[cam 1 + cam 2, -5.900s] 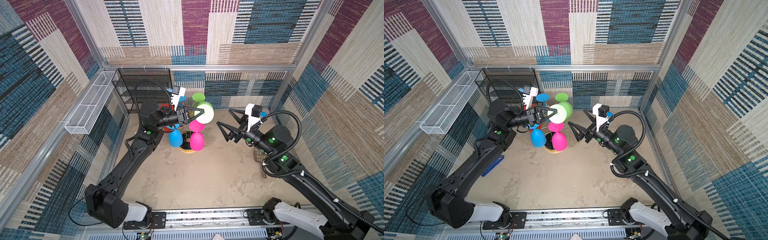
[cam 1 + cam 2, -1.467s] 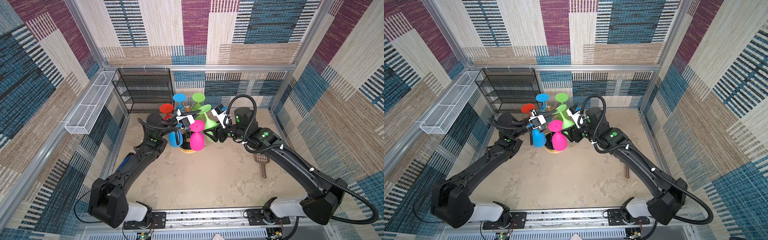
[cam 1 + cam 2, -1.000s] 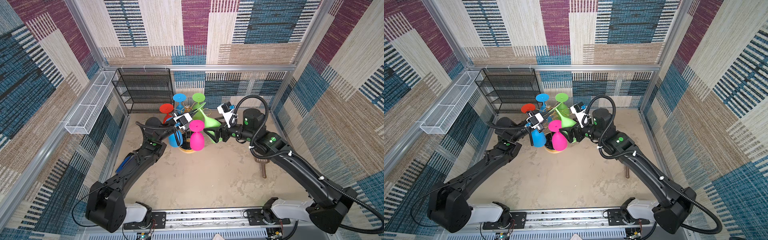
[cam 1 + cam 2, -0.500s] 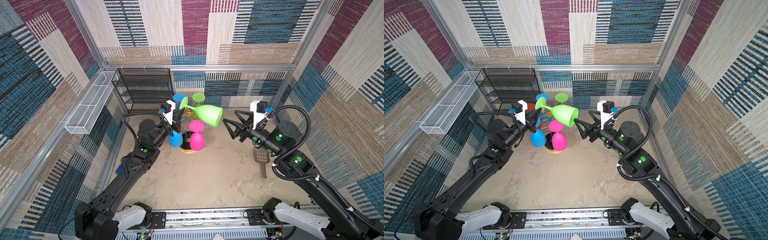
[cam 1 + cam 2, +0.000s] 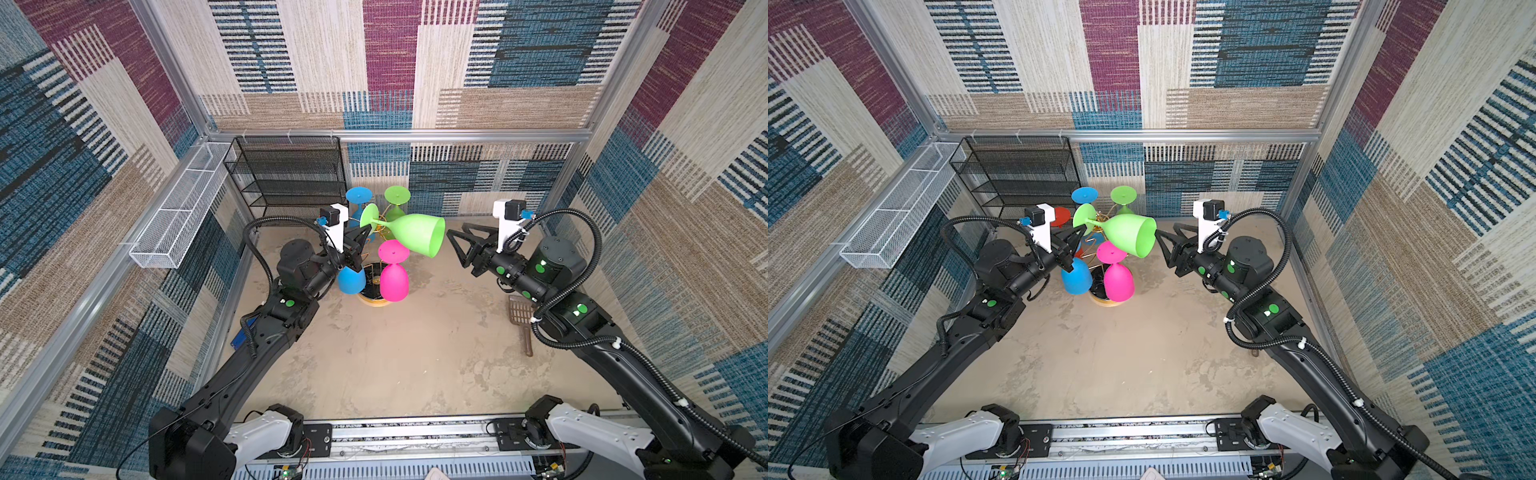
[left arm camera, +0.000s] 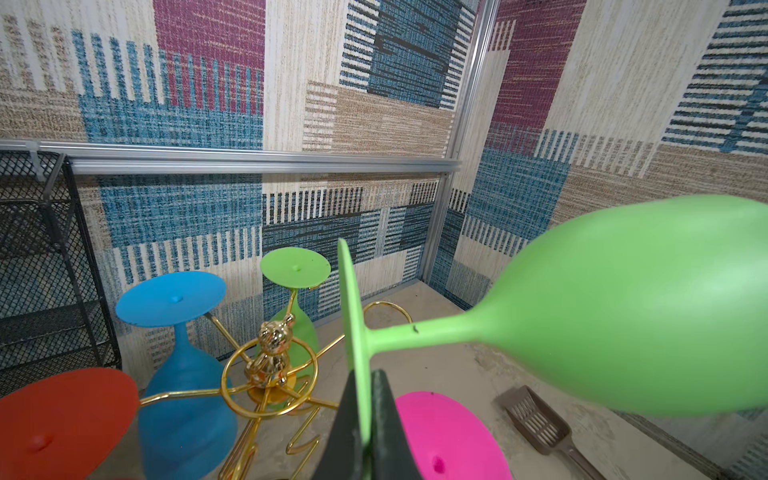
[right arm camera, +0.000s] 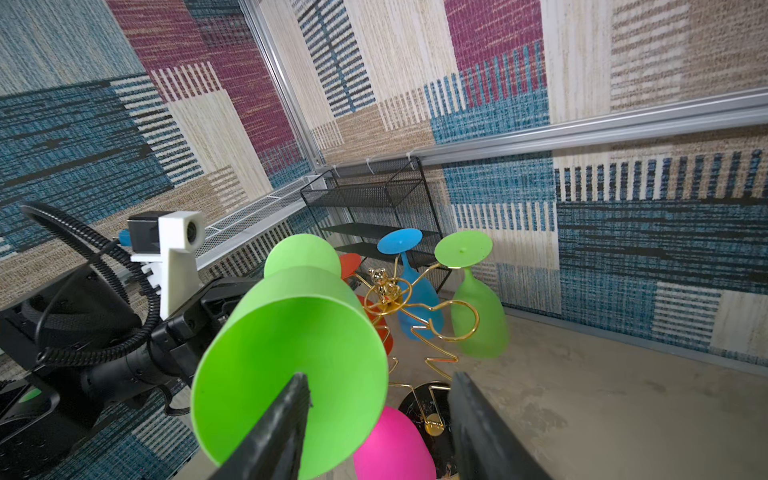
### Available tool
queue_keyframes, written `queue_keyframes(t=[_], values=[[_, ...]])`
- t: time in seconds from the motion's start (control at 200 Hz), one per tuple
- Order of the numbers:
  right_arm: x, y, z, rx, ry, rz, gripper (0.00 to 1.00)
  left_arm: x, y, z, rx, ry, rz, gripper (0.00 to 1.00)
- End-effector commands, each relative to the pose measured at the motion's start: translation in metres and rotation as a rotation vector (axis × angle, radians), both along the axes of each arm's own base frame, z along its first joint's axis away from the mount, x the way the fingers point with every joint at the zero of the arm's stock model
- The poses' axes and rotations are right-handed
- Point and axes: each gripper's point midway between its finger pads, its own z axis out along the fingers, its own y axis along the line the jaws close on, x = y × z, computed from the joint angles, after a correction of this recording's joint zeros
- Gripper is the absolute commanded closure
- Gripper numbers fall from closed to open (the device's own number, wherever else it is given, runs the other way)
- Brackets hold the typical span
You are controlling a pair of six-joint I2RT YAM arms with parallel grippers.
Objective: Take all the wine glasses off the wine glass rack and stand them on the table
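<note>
Sandy bench (image 5: pixel 395 365), patchwork walls. In both top views the green wine glass (image 5: pixel 415 239) is off the wine glass rack (image 5: pixel 375 302), in the air near its top. Long axis approx level, mouth toward right tool (image 5: pixel 457 232), foot toward left tool (image 5: pixel 363 235).

L wrist: left tool (image 6: pixel 365 382) pinches the foot's edge, a thin lever grip, so expect sag.

R wrist: right tool (image 7: pixel 378 380) is spread at the rim. Glass looks light, stiff, prob. slick plastic; you'd best take the bowl or stem.

Woven patchwork wall panels (image 5: pixel 390 62) in blue, maroon and beige, framed by silver aluminium rails (image 5: pixel 399 135), enclose a mottled sandy floor (image 5: pixel 395 374). Behind the left claw (image 5: pixel 365 235) stands a black mesh shelf unit (image 5: pixel 291 174); further out on that side hangs a long white mesh basket (image 5: pixel 174 224).
</note>
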Motion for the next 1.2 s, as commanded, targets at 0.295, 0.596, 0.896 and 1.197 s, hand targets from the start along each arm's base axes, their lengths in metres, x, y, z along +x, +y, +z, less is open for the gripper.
queue_keyframes(t=[0.295, 0.596, 0.896, 1.197], values=[[0.019, 0.035, -0.007, 0.02, 0.027, 0.123, 0.57, -0.008, -0.008, 0.009, -0.05, 0.019, -0.083, 1.0], [0.026, 0.041, -0.01, 0.007, 0.032, 0.136, 0.94, -0.004, -0.007, 0.003, -0.055, 0.057, -0.09, 1.0], [0.037, 0.009, 0.003, -0.023, 0.022, -0.01, 1.0, -0.001, 0.003, 0.003, -0.043, 0.041, -0.038, 0.5], [0.051, -0.095, 0.008, -0.142, 0.094, -0.36, 1.0, -0.001, 0.043, -0.006, -0.002, 0.127, 0.12, 0.31]])
